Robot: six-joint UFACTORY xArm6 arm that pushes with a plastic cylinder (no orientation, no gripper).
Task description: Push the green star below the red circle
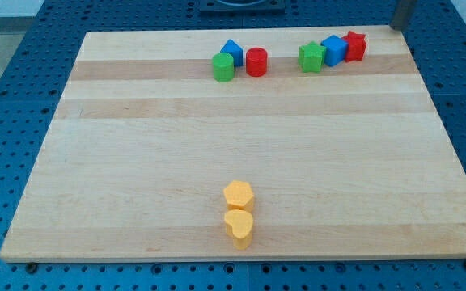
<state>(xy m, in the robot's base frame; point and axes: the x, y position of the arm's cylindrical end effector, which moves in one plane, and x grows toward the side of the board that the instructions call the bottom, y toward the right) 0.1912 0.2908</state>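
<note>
Eight small blocks on the pale wooden board (pixel 136 162), six of them crowded along the view's top. Task's thing first: chunky green star (pixel 311 57), at the left end of a tight right-hand trio, touching or just beside a blue block (pixel 333 49) (shape unclear), with a red star (pixel 354 45) beyond that. Goal marker: squat red circle (pixel 256 61), well to the view's left of the green star, just beside a green cylinder (pixel 223 66) and a blue triangular block (pixel 232 52).

Likely trouble:
- Catching the blue block on the way in and dragging it, perhaps the red star too, along with the green star.
- Striking the star's uneven outline off-centre, so spinning it or letting it slip off my tip (pixel 395 27).
- Running leftward too near the view's top and knocking the red circle, which shifts the target itself.
- Stopping level with the circle rather than under it.

Far at the view's bottom, a yellow hexagon (pixel 239 196) touching a yellow heart (pixel 239 228); little danger there.

Hard to read: only a short dark stub at the view's top right, off the board and cut by the frame edge (taken for the rod, its end only roughly placed). No jaws to describe, just that bare rod. Contact within each cluster also uncertain.
</note>
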